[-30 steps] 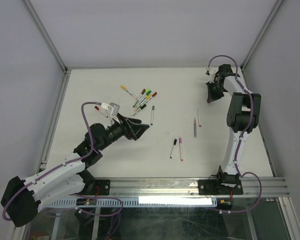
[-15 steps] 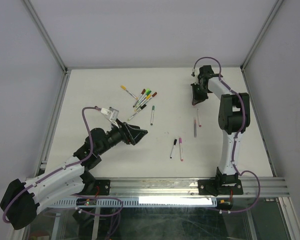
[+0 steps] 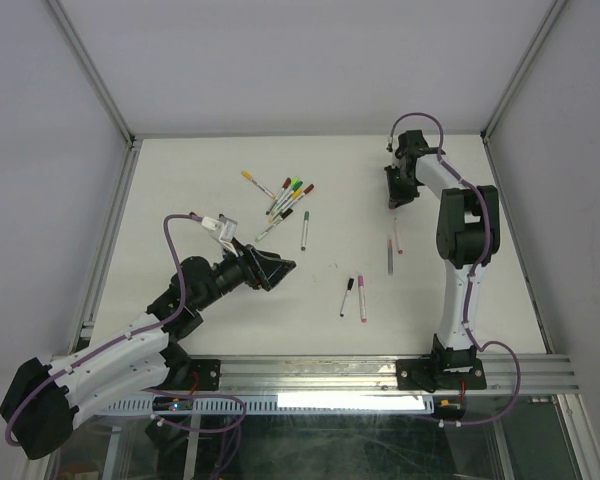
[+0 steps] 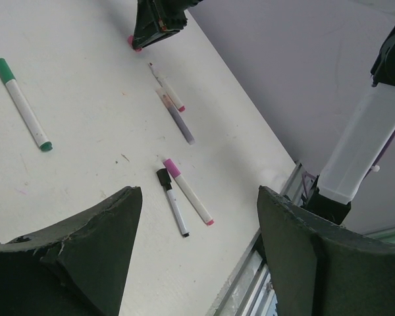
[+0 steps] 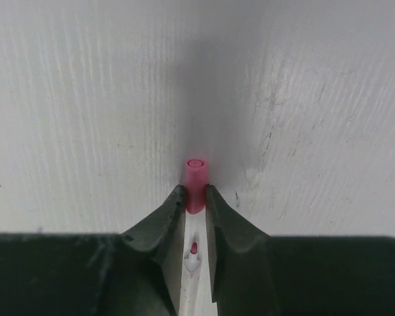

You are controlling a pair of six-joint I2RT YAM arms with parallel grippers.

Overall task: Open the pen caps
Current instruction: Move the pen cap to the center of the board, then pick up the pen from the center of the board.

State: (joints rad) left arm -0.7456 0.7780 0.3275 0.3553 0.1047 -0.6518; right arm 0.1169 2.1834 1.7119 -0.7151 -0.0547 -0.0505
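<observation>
My right gripper [image 5: 196, 191] is shut on a pink-red pen cap [image 5: 196, 172], fingertips pointing down at the table, far right of middle [image 3: 393, 200]. A white pen tip with a red nib [image 5: 193, 250] shows in the gap between its fingers. The uncapped red pen [image 3: 397, 237] lies beside a grey pen [image 3: 390, 254]. My left gripper [image 3: 280, 268] is open and empty above the table [image 4: 199, 194]. Ahead of it lie a black-capped pen [image 4: 172, 203], a pink-capped pen [image 4: 187, 191] and a green-capped pen [image 4: 23, 105]. Several capped pens [image 3: 288, 197] lie in a cluster at the back.
A yellow-capped pen [image 3: 255, 182] lies left of the cluster. The metal rail [image 3: 380, 370] runs along the near edge. White walls with grey frame posts [image 3: 95, 75] close in the back and sides of the table [image 3: 180, 190].
My right gripper has swung left from the back right corner and is now near the red pen. My left gripper has drawn back a little toward the near left.
</observation>
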